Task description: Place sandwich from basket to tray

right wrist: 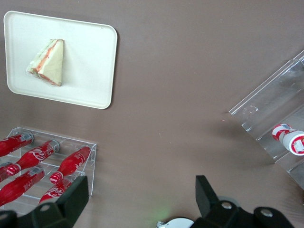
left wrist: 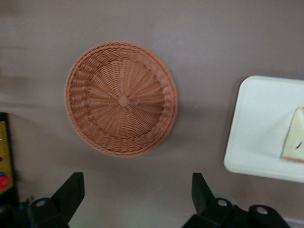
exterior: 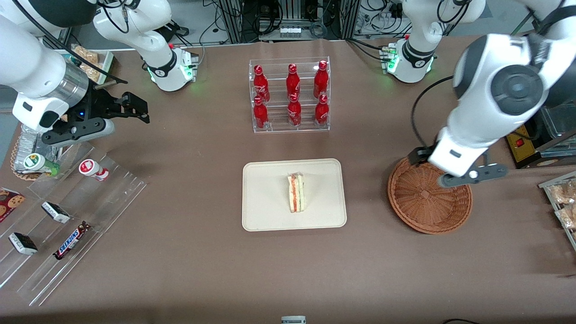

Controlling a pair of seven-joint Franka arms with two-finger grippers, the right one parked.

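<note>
The sandwich (exterior: pixel 296 193) lies on the cream tray (exterior: pixel 270 218) at the table's middle, with its red, orange and green filling edge showing. It also shows in the left wrist view (left wrist: pixel 294 140) on the tray (left wrist: pixel 256 123), and in the right wrist view (right wrist: pixel 47 61). The wicker basket (exterior: pixel 423 209) sits beside the tray toward the working arm's end and is empty (left wrist: pixel 121 97). My left gripper (left wrist: pixel 137 183) is open and empty. Its hand (exterior: pixel 454 157) hangs high over the basket's rim, on the side farther from the front camera.
A clear rack of red bottles (exterior: pixel 290 94) stands farther from the front camera than the tray. A clear stepped rack with snack bars (exterior: pixel 67 220) lies toward the parked arm's end. A yellow box (exterior: pixel 522 144) and bagged snacks (exterior: pixel 562 198) lie toward the working arm's end.
</note>
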